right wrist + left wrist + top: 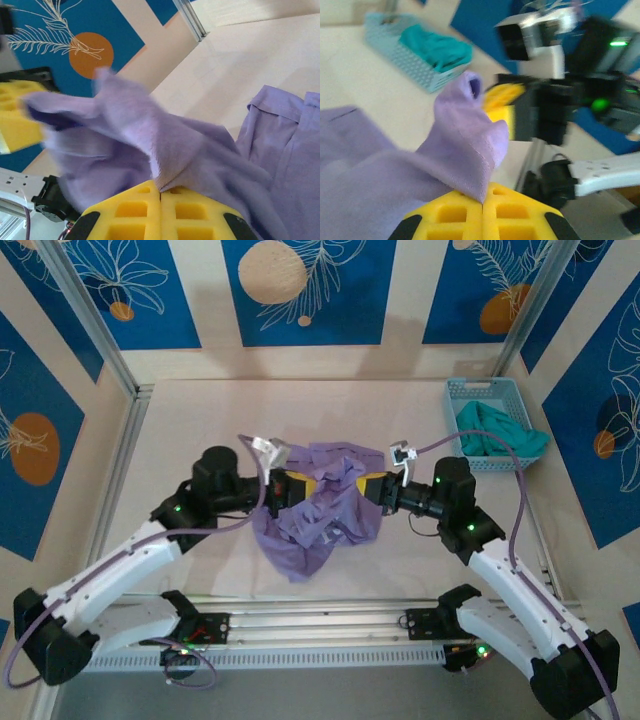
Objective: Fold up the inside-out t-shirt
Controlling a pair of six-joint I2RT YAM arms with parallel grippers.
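Note:
The lavender t-shirt (pixel 318 508) hangs bunched between both arms above the middle of the table, its lower end drooping toward the front. My left gripper (pixel 298 487) is shut on a fold of the t-shirt (pixel 465 150); its yellow jaws meet with cloth pinched at the seam (pixel 483 202). Facing it from the right, my right gripper (pixel 366 487) is shut on another fold of the t-shirt (pixel 200 150), cloth rising out of the closed yellow jaws (pixel 160 190). The two grippers stand close together, nearly tip to tip.
A light blue basket (pixel 462 392) holding a teal-green garment (pixel 500 438) stands at the back right of the table. Metal frame posts and blue patterned panels wall the table. A rail runs along the near edge by the arm bases.

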